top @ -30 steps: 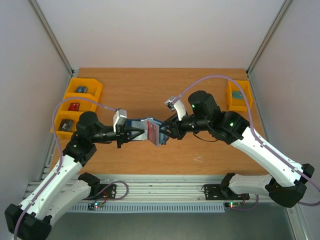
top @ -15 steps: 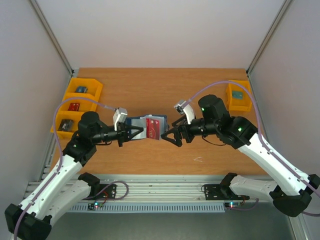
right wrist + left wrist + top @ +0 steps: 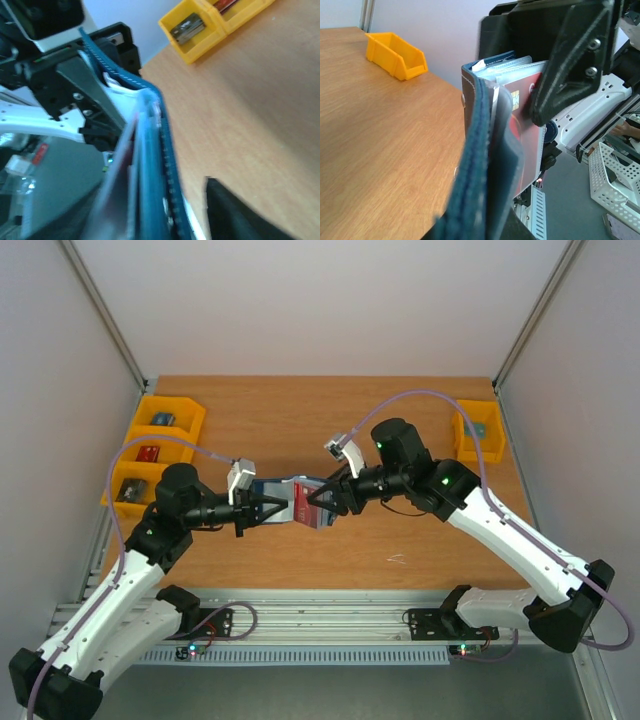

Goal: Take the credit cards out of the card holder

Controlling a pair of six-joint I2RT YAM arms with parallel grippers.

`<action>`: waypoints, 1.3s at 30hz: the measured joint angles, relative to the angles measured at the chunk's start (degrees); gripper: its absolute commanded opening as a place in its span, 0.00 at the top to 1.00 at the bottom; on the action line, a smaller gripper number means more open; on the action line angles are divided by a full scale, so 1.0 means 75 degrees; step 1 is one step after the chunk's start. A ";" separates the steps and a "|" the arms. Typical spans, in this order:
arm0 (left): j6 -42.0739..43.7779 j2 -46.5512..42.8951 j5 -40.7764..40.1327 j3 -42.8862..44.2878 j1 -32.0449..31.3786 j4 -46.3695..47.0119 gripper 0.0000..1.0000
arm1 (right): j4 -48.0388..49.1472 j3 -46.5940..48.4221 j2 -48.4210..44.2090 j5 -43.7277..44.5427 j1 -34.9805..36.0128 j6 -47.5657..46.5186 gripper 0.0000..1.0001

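Note:
My left gripper (image 3: 262, 508) is shut on the dark navy card holder (image 3: 283, 494) and holds it open above the table's middle. A red credit card (image 3: 305, 504) with a chip sticks out of its right end; it also shows in the left wrist view (image 3: 527, 125). A white card edge (image 3: 480, 65) peeks out at the top. My right gripper (image 3: 325, 502) is open, its jaws standing astride the card end of the holder (image 3: 162, 150). One dark finger (image 3: 235, 215) stands apart from the holder's blue cover. The other finger is hidden behind the blurred red card (image 3: 117, 185).
Three yellow bins (image 3: 150, 455) holding small objects stand along the left table edge. One more yellow bin (image 3: 475, 430) stands at the right back. A small pale scrap (image 3: 397, 560) lies near the front edge.
Half a second ago my right gripper was drawn back to the right, open and off the holder. It has moved left again onto the holder's card end. The left arm held still.

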 measured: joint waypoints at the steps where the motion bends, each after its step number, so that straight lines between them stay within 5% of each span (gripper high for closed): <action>1: -0.0003 0.0000 -0.0012 0.0000 0.0003 0.0003 1.00 | 0.0055 -0.0003 -0.0017 -0.0119 0.0000 0.0003 0.82; 3: -0.0029 0.0000 -0.0073 0.0000 0.0003 0.0009 0.98 | 0.0198 -0.0035 -0.0090 -0.0312 -0.0003 0.0000 0.98; 9: 0.0050 -0.0038 -0.0810 0.0090 -0.0020 -0.0061 0.53 | 0.0417 -0.0364 -0.0525 -0.0434 -0.0134 0.0160 0.99; 18: 0.0959 -0.0175 -0.3092 0.0117 0.0032 -0.0822 0.24 | -0.0184 0.0093 -0.0306 0.0836 -0.0169 0.1119 0.99; 27: 0.1778 -0.0542 -0.3197 0.0117 0.0125 -0.1204 0.28 | -0.2567 0.1900 0.1011 0.4057 -0.0064 0.2355 0.99; 34: 0.2020 -0.0527 -0.1725 0.0114 -0.0035 -0.1230 0.37 | -0.4418 0.3258 0.2410 0.6137 0.0804 0.2658 0.99; 39: 0.1719 -0.0192 -0.0393 0.0108 -0.0609 -0.0839 0.56 | -0.5030 0.4316 0.3223 0.6758 0.1612 0.2495 0.99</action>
